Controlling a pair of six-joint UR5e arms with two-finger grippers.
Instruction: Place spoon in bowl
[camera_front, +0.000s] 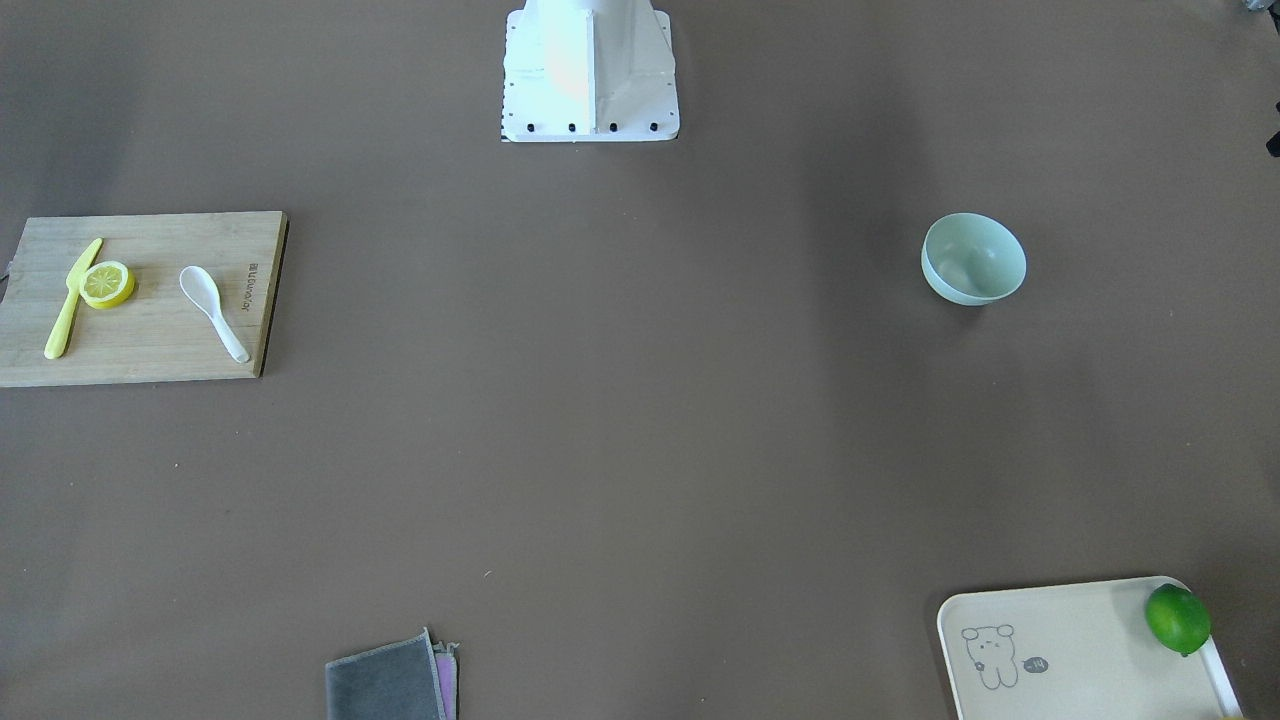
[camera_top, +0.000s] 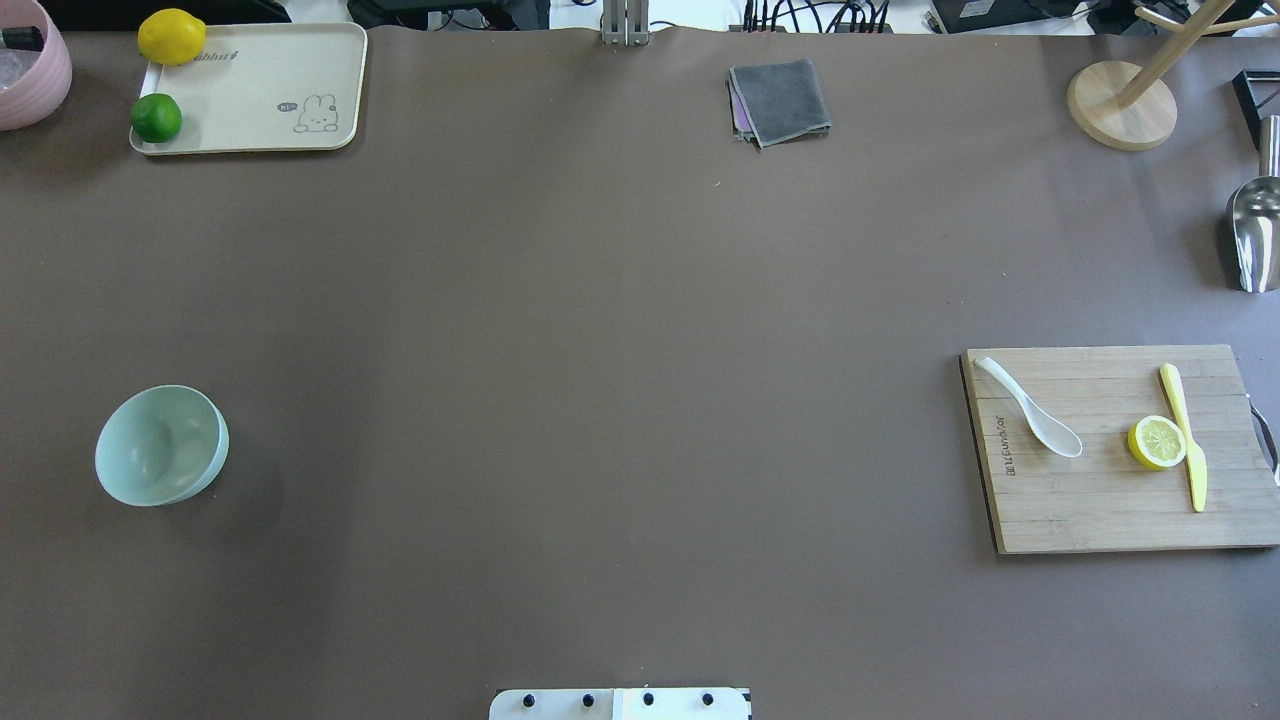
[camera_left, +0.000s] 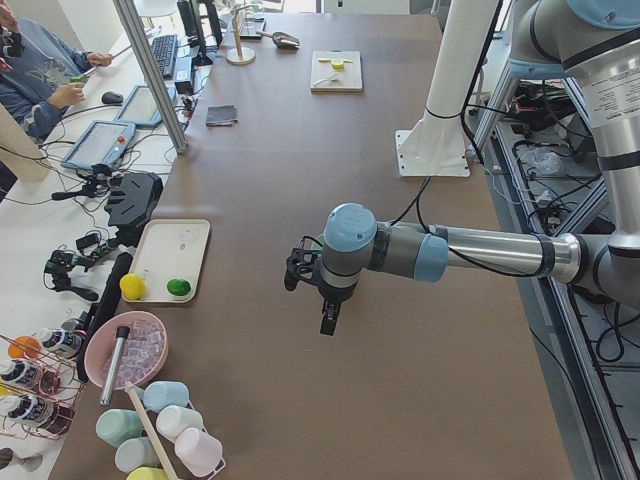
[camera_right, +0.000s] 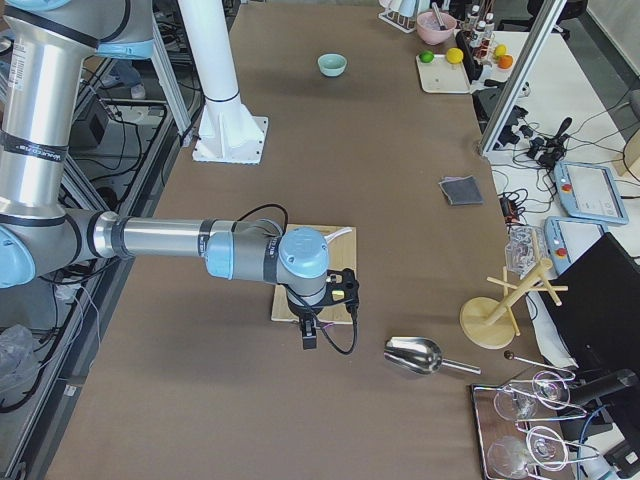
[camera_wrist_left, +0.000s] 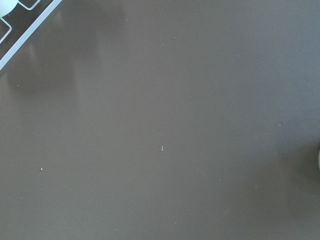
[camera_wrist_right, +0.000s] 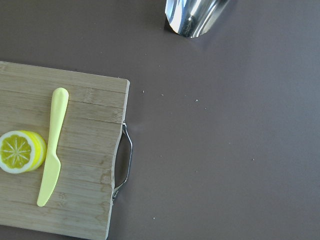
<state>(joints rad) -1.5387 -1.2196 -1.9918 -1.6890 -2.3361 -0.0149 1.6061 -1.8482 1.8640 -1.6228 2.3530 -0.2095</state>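
White soup spoon flat on a bamboo cutting board at the robot's right side of the brown table, scoop facing up and nearer the robot, handle angled away toward the board's inner far corner. On the same board, further out: half a lemon, cut face up, touching a slim yellow knife. Spoon apart from both.

Pale mint-green bowl upright on the bare table at the robot's left side, well apart from the spoon and the board.

Left gripper above bare tabletop, fingers pointing down, holding nothing visible; fingers apart or together: cannot tell. Right gripper above the outer end of the cutting board, near a metal scoop, also pointing down; fingers apart or together: cannot tell.

At the far left corner, a cream tray with a lime and a whole lemon. At the far edge, a folded grey cloth.
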